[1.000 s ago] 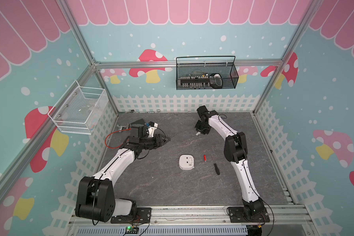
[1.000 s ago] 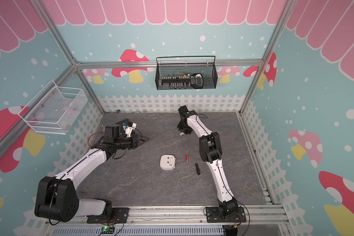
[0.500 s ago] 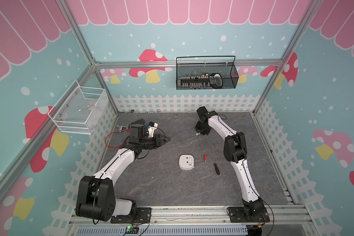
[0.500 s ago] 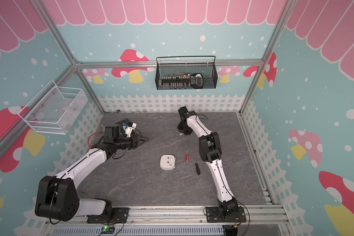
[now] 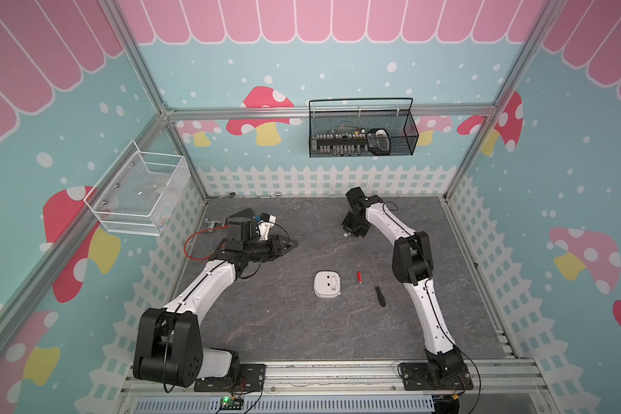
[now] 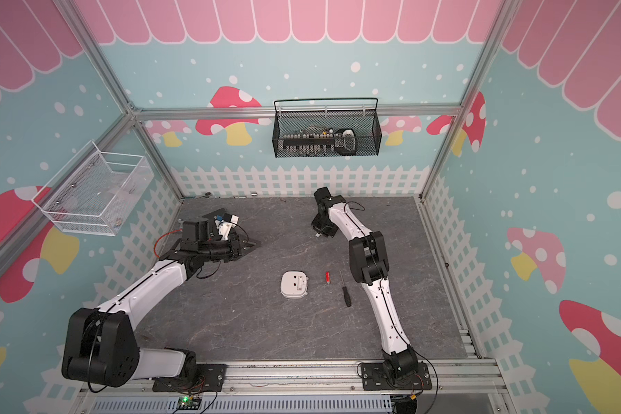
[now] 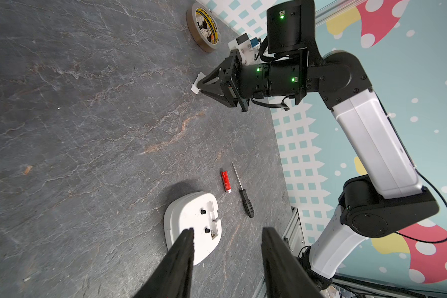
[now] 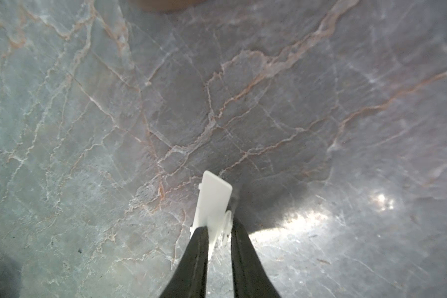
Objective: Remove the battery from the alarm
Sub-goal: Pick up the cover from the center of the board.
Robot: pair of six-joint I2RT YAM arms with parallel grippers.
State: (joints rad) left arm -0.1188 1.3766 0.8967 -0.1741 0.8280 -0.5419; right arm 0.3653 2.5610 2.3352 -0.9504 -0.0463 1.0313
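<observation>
The white alarm [image 5: 327, 285] [image 6: 294, 285] [image 7: 189, 222] lies face down on the grey floor, its back compartment uncovered. Just to its right lies the red battery [image 5: 359, 277] [image 6: 327, 277] [image 7: 226, 182], apart from the alarm. My left gripper [image 5: 290, 245] [image 7: 227, 232] hovers open and empty, well to the alarm's back left. My right gripper [image 5: 350, 233] [image 8: 217, 229] is low over the floor at the back, part open around a small flat white cover [image 8: 213, 198] [image 7: 197, 83].
A slim black-handled screwdriver [image 5: 378, 294] [image 7: 244, 198] lies right of the battery. A tape roll [image 7: 203, 25] sits near the back fence behind the right gripper. A black wire basket [image 5: 363, 132] and a white mesh basket [image 5: 140, 193] hang on the walls. A red cable [image 5: 198, 243] loops by the left arm.
Both arms and the things on the floor stand where they were; the top views show no visible shift.
</observation>
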